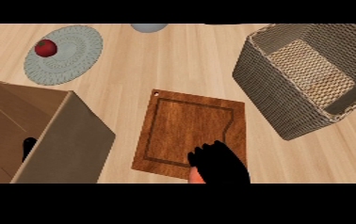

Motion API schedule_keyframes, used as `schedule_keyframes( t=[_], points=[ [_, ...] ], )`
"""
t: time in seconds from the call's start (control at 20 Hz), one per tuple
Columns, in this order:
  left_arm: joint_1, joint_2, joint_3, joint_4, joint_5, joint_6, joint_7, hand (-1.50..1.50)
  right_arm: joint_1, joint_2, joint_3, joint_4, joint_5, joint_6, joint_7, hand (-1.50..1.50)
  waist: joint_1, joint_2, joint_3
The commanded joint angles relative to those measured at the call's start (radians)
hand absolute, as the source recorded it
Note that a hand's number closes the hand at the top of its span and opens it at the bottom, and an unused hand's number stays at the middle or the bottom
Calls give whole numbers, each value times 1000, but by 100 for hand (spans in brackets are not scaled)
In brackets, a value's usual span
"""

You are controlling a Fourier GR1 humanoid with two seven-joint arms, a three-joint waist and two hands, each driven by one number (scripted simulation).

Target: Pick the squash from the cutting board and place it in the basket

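At the cutting board's [189, 129] near edge, we find the right hand [219, 164] curled over the squash [197, 177], mostly hidden; probably firm, smooth-skinned, best held mid-body before the basket [295, 77].

Squash [197, 177] (mostly hidden) under right hand [221, 164]

Right hand [221, 164] at 6 o'clock on cutting board [188, 124], curled over orange squash [197, 177]; basket [292, 77] at 2 o'clock.
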Motion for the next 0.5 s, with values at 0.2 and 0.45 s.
schedule_keyframes(
  t=[0.2, 0.45],
  points=[
    [13, -35, -4, 96, 23, -29, -37, 0, 294, -409, 36, -369, 123, -197, -67, 150, -15, 18, -22],
    [-11, -17, -4, 24, 37, -33, 25, 0, 406, -377, -87, -554, -35, -369, -64, 150, -18, 24, -20]
  ],
)
